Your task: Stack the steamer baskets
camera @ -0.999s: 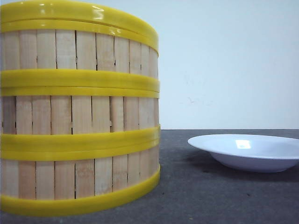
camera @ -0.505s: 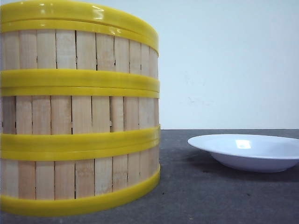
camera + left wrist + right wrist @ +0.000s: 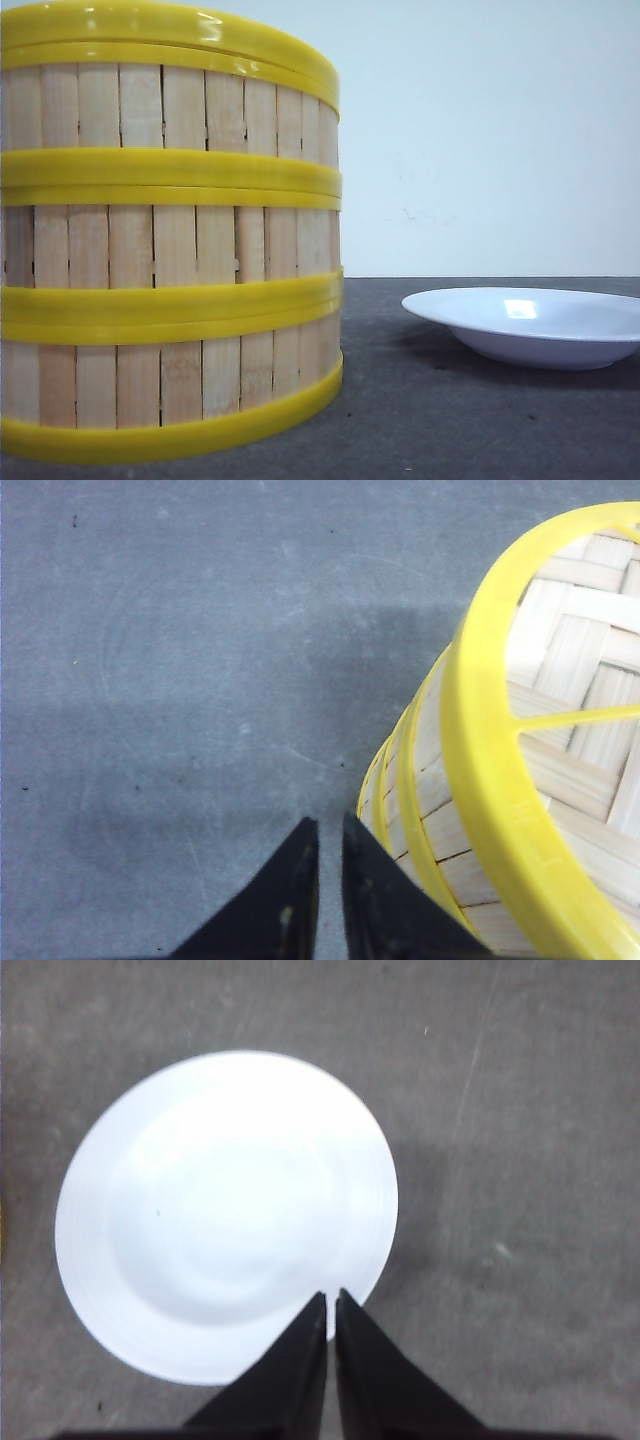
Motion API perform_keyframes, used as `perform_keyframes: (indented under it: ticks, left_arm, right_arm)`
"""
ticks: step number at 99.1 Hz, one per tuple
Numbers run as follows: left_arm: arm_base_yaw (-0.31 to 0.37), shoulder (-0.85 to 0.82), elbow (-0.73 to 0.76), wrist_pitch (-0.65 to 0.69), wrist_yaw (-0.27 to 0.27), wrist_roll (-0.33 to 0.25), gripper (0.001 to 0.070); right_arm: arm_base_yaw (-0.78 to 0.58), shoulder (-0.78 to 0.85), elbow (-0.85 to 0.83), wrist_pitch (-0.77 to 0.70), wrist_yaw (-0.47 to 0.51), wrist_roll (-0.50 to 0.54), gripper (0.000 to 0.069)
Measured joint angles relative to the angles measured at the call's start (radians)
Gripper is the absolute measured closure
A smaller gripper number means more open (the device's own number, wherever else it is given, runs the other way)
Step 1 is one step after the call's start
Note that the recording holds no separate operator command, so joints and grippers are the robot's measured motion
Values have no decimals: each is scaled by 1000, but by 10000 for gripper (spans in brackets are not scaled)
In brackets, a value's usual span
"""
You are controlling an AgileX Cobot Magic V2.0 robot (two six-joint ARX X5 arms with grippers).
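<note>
Nothing's moved since 1 s ago. 3 steamer baskets (image 3: pixel 170 240) sit stacked on the table (image 3: pixel 480 420), left of the white dish (image 3: pixel 530 325). Left gripper (image 3: pixel 330 845) and right gripper (image 3: pixel 331 1310) both pinched closed, holding nothing. Stacking looks done imo; next prob just retract arms.

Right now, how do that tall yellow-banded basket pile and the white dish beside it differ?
The stack of steamer baskets stands tall, three tiers high; the white dish sits low and shallow. The stack has pale upright wooden slats between glossy yellow rims; the dish is plain smooth white. The top basket shows a woven floor with yellow spokes; the dish is bare inside. Both are round, and both rest on the dark grey table.
</note>
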Motion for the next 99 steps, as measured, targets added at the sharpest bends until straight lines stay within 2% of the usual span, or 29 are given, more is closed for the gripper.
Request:
perform_keyframes:
  ticks: [12,20,33,65,81,99]
  left_arm:
    - [26,-66,-43,42,-72,14,695]
    - [62,-153,-136,104,-93,14,695]
    - [100,-299,-320,240,-94,19,695]
    - [103,-600,-732,473,-94,26,695]
    - [103,-735,-833,525,-94,30,696]
    - [101,-743,-852,583,-92,44,696]
  right_arm:
    - [0,0,0,42,0,0,682]
    - [0,0,0,69,0,0,682]
    - [0,0,0,111,0,0,682]
    - [0,0,0,211,0,0,682]
    - [0,0,0,259,0,0,682]
    - [0,0,0,301,0,0,682]
